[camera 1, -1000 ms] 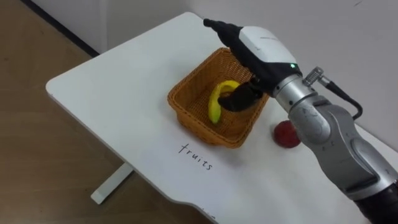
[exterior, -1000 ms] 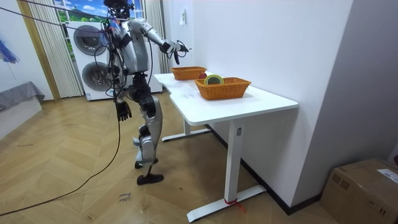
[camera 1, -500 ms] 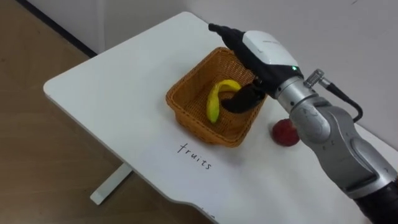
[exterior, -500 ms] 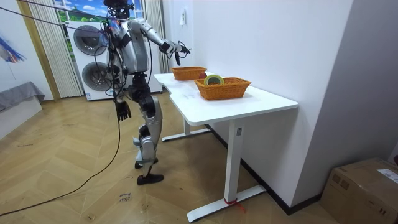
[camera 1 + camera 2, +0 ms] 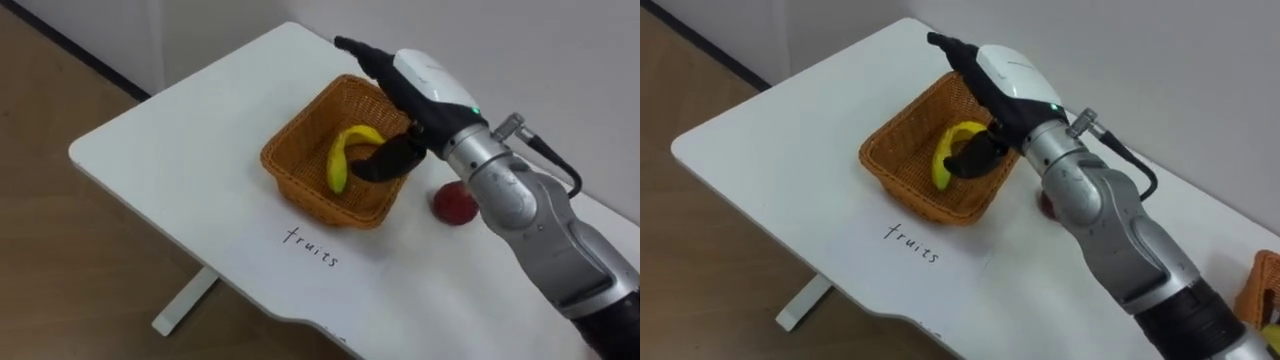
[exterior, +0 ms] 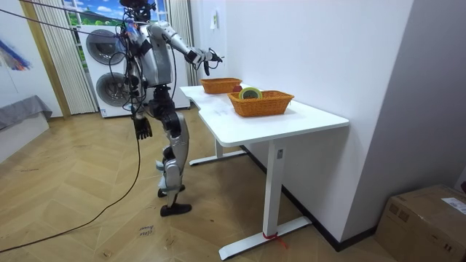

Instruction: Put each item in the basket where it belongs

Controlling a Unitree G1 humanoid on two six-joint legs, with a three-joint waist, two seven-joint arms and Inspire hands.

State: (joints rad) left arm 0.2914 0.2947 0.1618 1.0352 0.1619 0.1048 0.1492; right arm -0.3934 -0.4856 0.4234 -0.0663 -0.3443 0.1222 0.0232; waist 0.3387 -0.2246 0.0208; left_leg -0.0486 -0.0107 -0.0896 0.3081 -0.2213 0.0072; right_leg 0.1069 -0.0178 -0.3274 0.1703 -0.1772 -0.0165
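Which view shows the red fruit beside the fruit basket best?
Left eye view: the red fruit lies largely clear on the table beside the basket. In the right eye view the robot's arm hides nearly all of it; in the room view it's too small to make out.

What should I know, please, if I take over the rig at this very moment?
Right hand: looks open, over the fruits basket, close to the banana.
Left hand: open, idle at the robot's side.
Done: the banana lies in the fruits basket. The second basket holds a round yellow-green item.
Left: the red fruit sits on the table just right of the fruits basket, and probably goes in next.
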